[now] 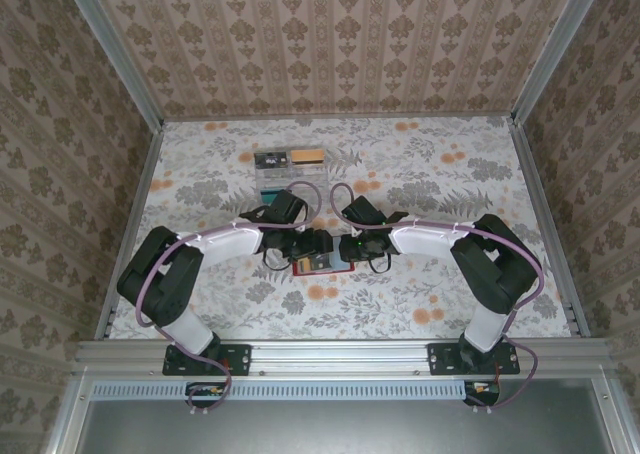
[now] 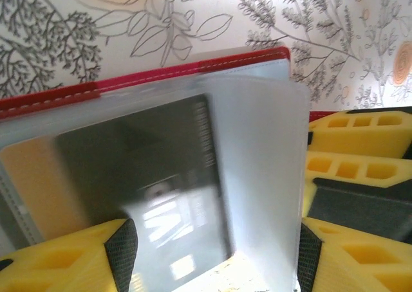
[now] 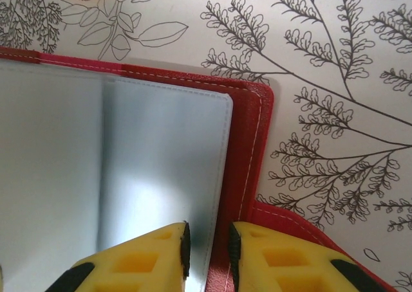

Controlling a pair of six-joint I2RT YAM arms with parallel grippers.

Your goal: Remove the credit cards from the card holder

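The red card holder (image 1: 322, 265) lies open on the flowered table between both grippers. In the left wrist view its clear sleeves (image 2: 257, 170) stand up, one with a dark credit card (image 2: 148, 170) inside and an orange card (image 2: 32, 189) behind it. My left gripper (image 2: 215, 260) stands open, its pads wide on either side of the sleeves. My right gripper (image 3: 207, 253) is shut narrowly on the holder's right edge, with the pale inner face (image 3: 161, 170) and red border (image 3: 248, 144) between its pads. The red closing tab (image 3: 290, 218) sticks out beside it.
Cards (image 1: 290, 159) lie flat on the table (image 1: 450, 284) behind the grippers, towards the back wall, with empty clear compartments and a teal card just in front. My right gripper's yellow fingers (image 2: 360, 150) sit close beside the left jaws. Metal rails edge the table.
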